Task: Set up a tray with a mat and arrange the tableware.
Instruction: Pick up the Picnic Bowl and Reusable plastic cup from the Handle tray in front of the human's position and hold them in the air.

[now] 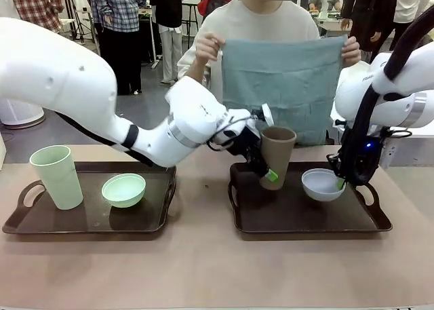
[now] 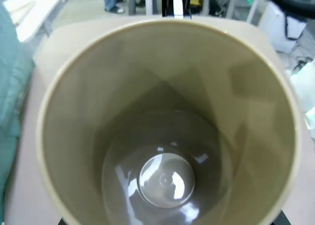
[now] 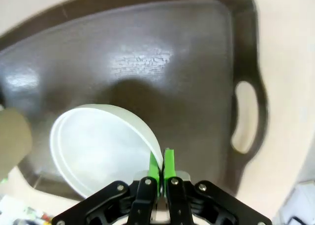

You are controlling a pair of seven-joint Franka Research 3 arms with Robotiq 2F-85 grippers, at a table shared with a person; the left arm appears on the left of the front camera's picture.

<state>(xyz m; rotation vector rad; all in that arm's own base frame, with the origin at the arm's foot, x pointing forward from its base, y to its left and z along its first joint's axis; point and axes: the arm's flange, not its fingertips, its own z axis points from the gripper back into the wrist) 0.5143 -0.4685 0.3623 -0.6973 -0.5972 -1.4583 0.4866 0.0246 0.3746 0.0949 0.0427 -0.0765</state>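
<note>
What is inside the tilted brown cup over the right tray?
Nothing: the left wrist view looks straight into the brown cup and shows a bare, shiny bottom. The cup hides the patch of tray beneath it.

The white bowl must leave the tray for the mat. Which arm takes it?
Right. The right gripper is shut on the white bowl's rim; the left gripper holds the brown cup.

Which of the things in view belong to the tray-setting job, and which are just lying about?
Part of the job:
- teal mat, held up by the person
- right tray
- brown cup, at the left gripper
- white bowl, rim pinched by the right gripper
- left tray
- pale green cup
- pale green bowl

Not part of it:
- bystanders in the background
</note>
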